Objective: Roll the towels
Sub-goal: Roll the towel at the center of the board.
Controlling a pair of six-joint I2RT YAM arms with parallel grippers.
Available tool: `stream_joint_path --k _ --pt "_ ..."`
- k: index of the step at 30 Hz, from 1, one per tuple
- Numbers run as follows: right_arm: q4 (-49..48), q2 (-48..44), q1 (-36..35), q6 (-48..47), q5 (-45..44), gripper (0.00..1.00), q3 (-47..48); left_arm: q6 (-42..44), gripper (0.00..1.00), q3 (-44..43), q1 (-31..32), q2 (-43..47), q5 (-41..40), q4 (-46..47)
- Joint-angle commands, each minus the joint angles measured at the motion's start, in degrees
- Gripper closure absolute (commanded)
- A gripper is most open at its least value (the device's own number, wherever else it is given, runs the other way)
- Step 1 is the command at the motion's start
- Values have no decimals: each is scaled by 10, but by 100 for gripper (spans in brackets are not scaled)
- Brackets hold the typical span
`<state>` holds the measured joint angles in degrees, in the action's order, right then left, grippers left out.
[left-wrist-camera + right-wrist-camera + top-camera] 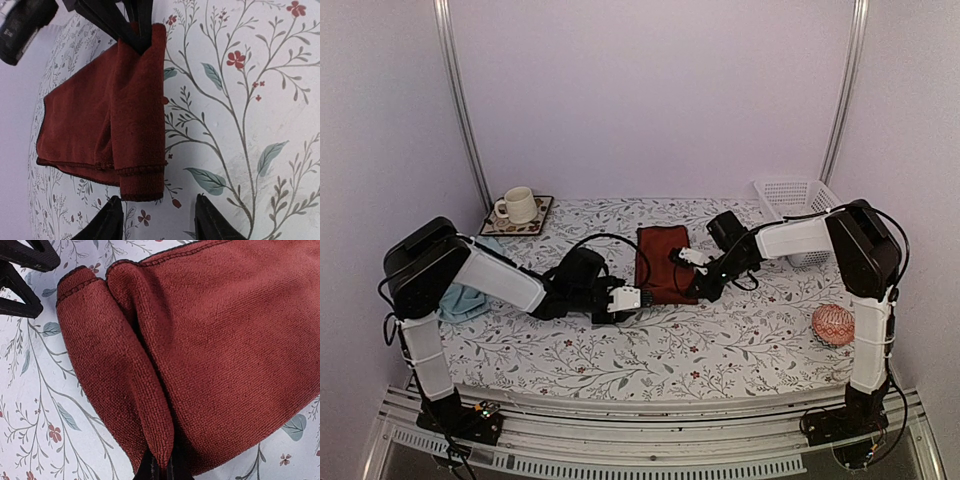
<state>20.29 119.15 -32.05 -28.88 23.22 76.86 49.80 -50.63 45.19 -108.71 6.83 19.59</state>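
Observation:
The dark maroon towel [662, 262] lies partly folded on the floral cloth at the middle of the table. My right gripper [682, 270] is shut on a raised fold of it at the right edge; in the right wrist view the pinched fold [165, 440] rises out of the gripper [167, 469]. My left gripper [157, 207] stands open just short of the towel's near end [135, 190], with nothing between its fingers. It sits by the towel's lower left corner [638, 298]. The pale blue towel [465, 300] lies crumpled at the far left, behind my left arm.
A cream mug [517, 205] on a patterned coaster stands at the back left. A white plastic basket [798, 200] sits at the back right. An orange-pink patterned ball [833, 324] rests near the right arm's base.

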Motion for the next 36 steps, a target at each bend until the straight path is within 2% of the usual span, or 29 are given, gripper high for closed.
stream_joint_path --k 1,5,16,21,25,30,31,36 --pt "20 32 12 7 -37 97 4 25 50 -18 10 -15 0 25" --pt "19 32 13 10 -33 97 4 33 47 -19 18 -28 6 44" --pt "16 27 13 14 -24 97 3 41 48 -67 23 -106 -53 50" --pt "21 30 12 14 -21 97 10 44 56 -78 26 -120 -50 34" --pt "21 30 13 14 -21 97 9 55 71 -76 26 -116 -45 17" --pt "23 23 13 12 -23 82 9 57 96 -91 26 -116 -31 -17" --pt "22 18 13 11 -24 74 7 56 100 -97 26 -116 -26 -28" --pt "7 -18 12 -1 -42 52 -13 49 100 -130 20 -109 9 -96"
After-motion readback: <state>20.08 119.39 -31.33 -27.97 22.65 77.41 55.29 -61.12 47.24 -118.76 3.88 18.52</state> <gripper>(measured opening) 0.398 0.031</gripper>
